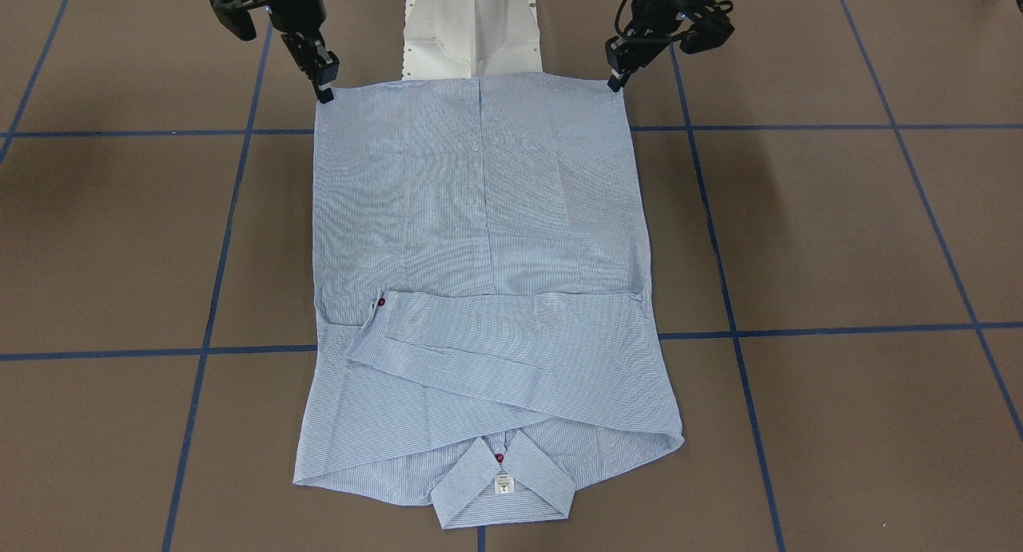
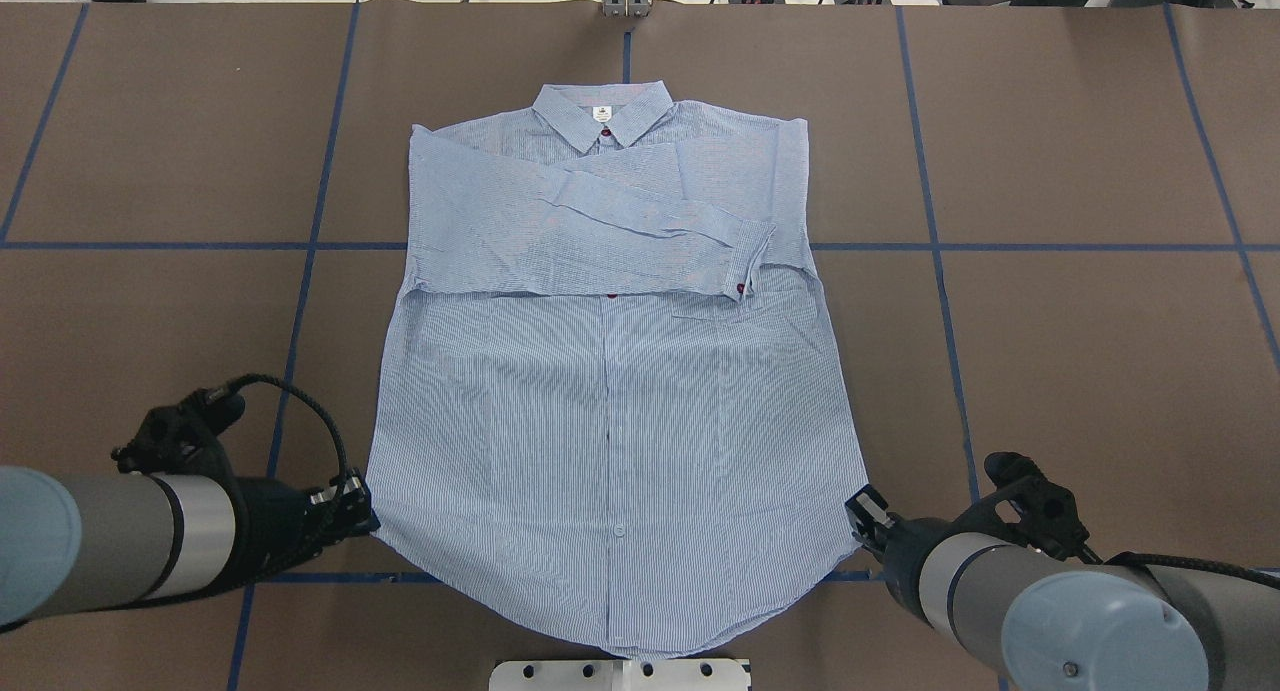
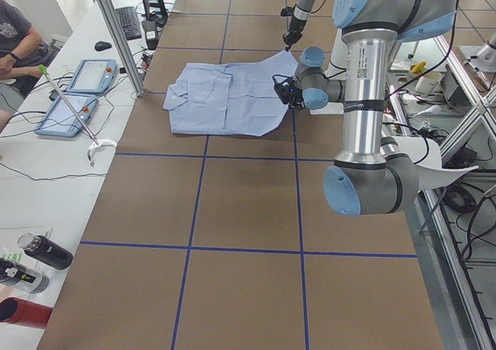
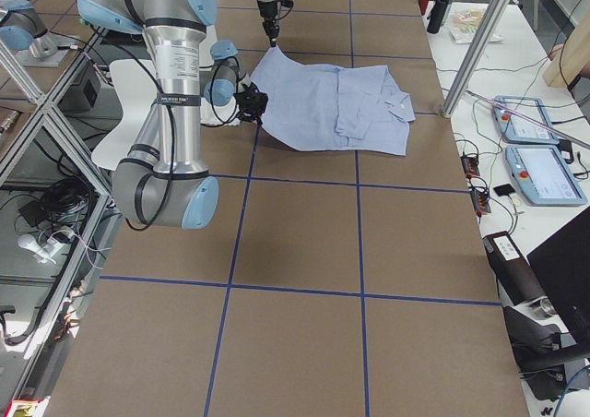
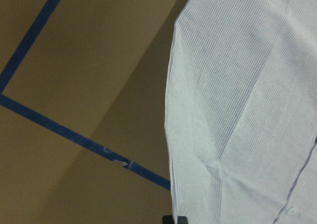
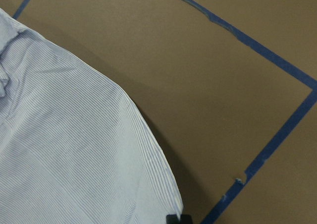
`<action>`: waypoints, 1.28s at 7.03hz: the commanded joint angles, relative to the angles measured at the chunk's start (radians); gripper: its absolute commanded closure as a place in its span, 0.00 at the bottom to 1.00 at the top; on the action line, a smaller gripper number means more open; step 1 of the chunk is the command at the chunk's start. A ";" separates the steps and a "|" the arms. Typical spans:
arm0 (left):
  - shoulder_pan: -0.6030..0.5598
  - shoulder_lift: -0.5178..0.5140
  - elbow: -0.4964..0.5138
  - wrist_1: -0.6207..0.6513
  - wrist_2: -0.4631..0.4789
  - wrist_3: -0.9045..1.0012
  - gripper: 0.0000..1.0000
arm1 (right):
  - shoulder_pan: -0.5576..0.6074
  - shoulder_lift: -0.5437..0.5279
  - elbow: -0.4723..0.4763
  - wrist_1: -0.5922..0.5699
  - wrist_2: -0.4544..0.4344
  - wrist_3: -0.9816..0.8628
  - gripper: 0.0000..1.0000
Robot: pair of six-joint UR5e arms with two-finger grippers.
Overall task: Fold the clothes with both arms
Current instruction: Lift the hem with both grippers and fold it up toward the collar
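The clothes are one light blue striped shirt (image 2: pixel 610 391) lying front up on the brown table, collar (image 2: pixel 601 114) at the far side. Both sleeves are folded across its chest (image 1: pixel 511 352). My left gripper (image 2: pixel 366 517) is shut on the hem's left corner. My right gripper (image 2: pixel 857 516) is shut on the hem's right corner. The side views show the hem end (image 4: pixel 277 76) lifted a little off the table between the two grippers. In the left wrist view the cloth (image 5: pixel 237 110) puckers toward the fingertips at the bottom edge. The right wrist view shows the hem corner (image 6: pixel 89 159) pinched the same way.
The white pedestal base (image 1: pixel 471 33) stands just behind the hem. Blue tape lines (image 2: pixel 300 301) cross the brown table. Side benches hold two tablets (image 3: pixel 77 94), bottles (image 3: pixel 39 253) and cables; a seated person (image 3: pixel 15 44) is at the far bench.
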 commanded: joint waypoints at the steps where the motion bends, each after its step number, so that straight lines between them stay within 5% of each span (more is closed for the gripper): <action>1: -0.177 -0.016 -0.001 -0.003 -0.132 0.024 1.00 | 0.092 0.018 0.009 -0.003 -0.002 0.053 1.00; 7: -0.242 -0.019 0.005 0.000 -0.136 0.022 1.00 | 0.213 0.068 -0.012 -0.005 -0.032 0.249 1.00; 9: -0.248 -0.024 0.033 0.000 -0.133 0.022 1.00 | 0.257 0.140 -0.094 -0.005 -0.036 0.250 1.00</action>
